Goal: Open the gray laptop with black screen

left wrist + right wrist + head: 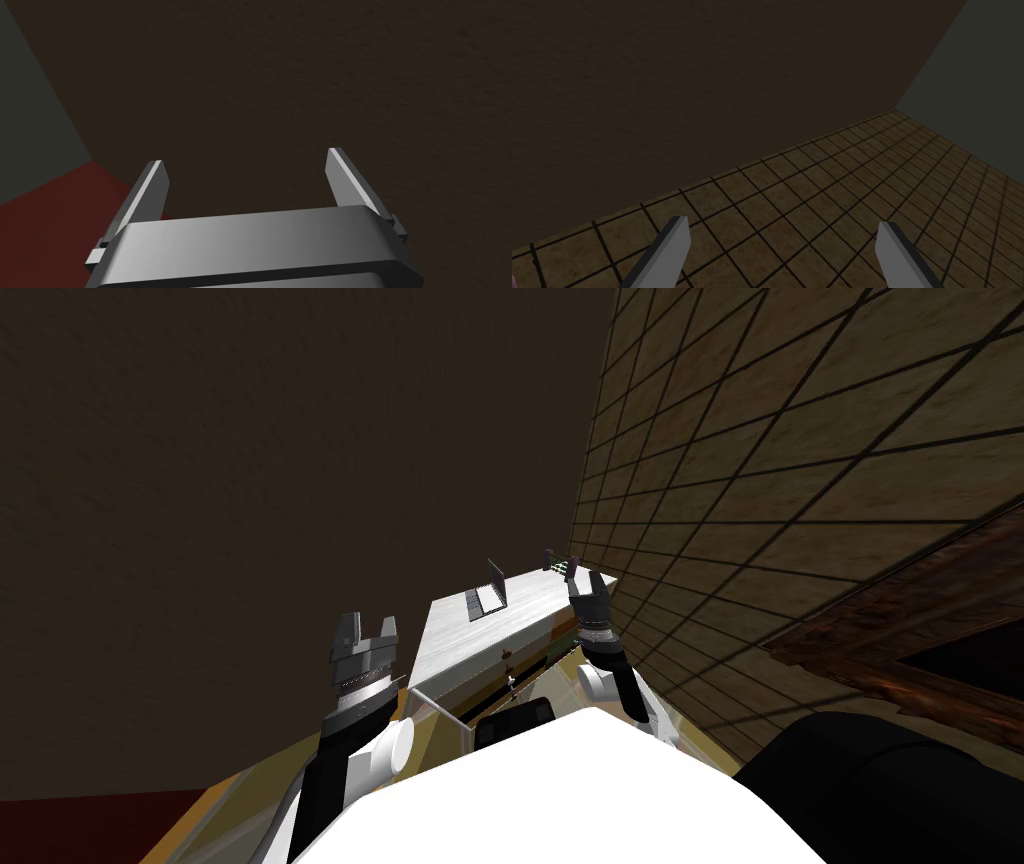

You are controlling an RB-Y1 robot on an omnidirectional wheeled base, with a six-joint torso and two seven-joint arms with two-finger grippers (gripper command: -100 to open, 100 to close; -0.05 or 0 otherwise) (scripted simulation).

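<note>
A small grey laptop [487, 600] sits on a pale grey tabletop [450, 638] ahead of me. Its dark lid [496, 576] stands raised, roughly upright over the base. My right gripper [585, 580] is held up beside the table's right edge, right of the laptop and apart from it. Its fingers [672, 250] are open around nothing. My left gripper [368, 628] hangs left of the table's near corner, well short of the laptop. It is open too, and nothing lies between its fingers [150, 192].
Small purple and green objects [558, 560] stand at the table's far end. A tiled wall [780, 488] rises close on the right with a wooden frame [900, 638]. A dark wall [250, 488] lies behind the table. A black rounded shape [870, 778] sits low right.
</note>
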